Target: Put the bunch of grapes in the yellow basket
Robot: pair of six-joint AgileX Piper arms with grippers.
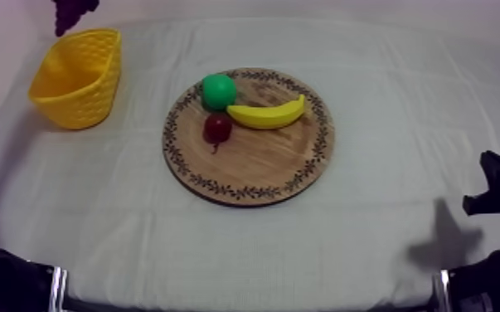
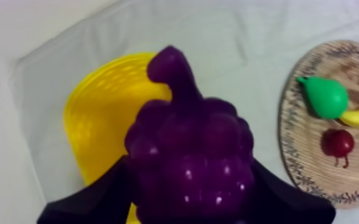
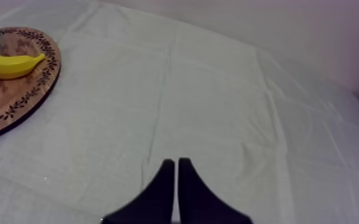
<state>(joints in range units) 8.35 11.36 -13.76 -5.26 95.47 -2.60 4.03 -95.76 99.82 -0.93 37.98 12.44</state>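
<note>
The left pincer (image 2: 190, 179) was closed round the bunch of grapes (image 2: 187, 143), its black fingers pressed to the bunch's sides, holding it in the air over the mouth of the yellow basket (image 2: 95, 107). The grapes were glossy, dark purple and knobbly, with a thick stem; the basket had lattice walls. The right pincer (image 3: 176, 164) hung high over the cloth-covered desk (image 3: 229, 101), fingers together as a narrow wedge, gripping nothing. The round wooden board (image 1: 253, 170), leaf-patterned at its rim, carried a smooth green pear (image 1: 218, 90), a banana (image 1: 267, 114) and a small red fruit (image 1: 217, 127).
</note>
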